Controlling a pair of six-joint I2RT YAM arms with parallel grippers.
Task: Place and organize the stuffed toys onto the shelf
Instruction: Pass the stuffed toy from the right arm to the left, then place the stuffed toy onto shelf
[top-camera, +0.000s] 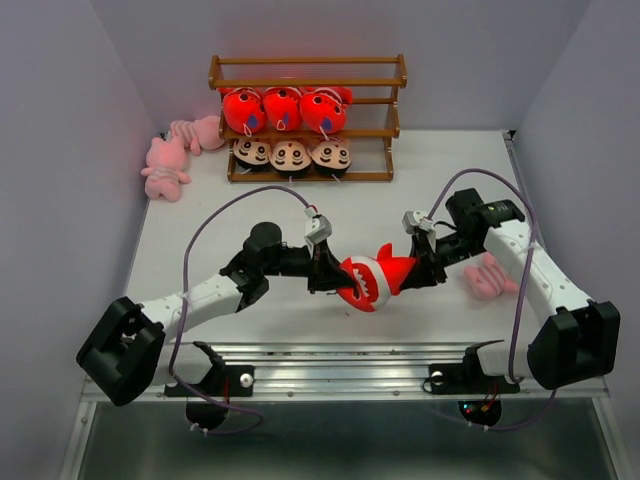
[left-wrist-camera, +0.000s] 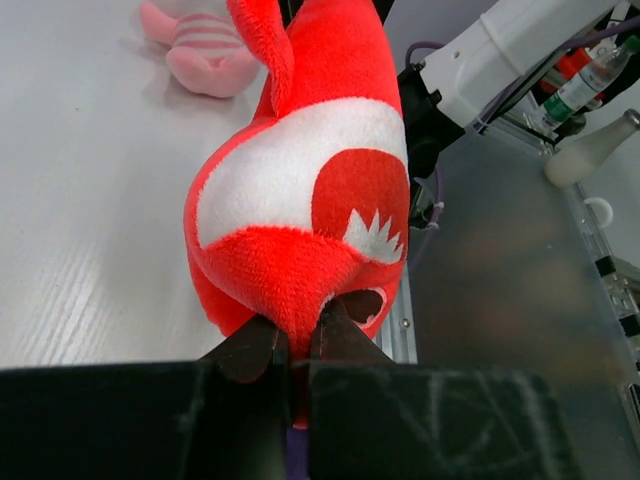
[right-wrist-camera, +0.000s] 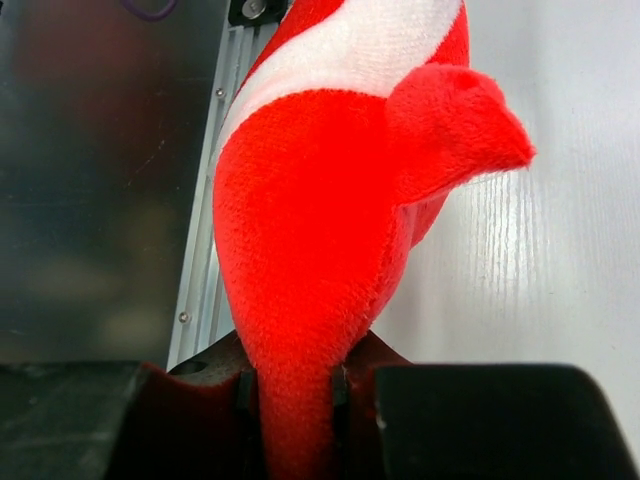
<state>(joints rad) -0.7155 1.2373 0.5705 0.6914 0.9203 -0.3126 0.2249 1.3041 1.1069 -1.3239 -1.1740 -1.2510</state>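
The left gripper (top-camera: 333, 273) is pinching the mouth end of a red-orange fish (top-camera: 376, 281), and the right gripper (top-camera: 418, 271) is clamping its tail. The toy is stretching between them over the near part of the white table (top-camera: 300, 215). Its long axis is lying left to right, with the toothed face pointing toward the left arm. The plush is fuzzy, with a white band.

One pink frog (top-camera: 490, 277) is lying just beside the right arm. Two pink frogs (top-camera: 170, 160) are lying left of the wooden slatted shelf (top-camera: 305, 77). The shelf is carrying three more fish (top-camera: 283, 110) on the middle tier and three boy dolls (top-camera: 290, 155) on the bottom one.
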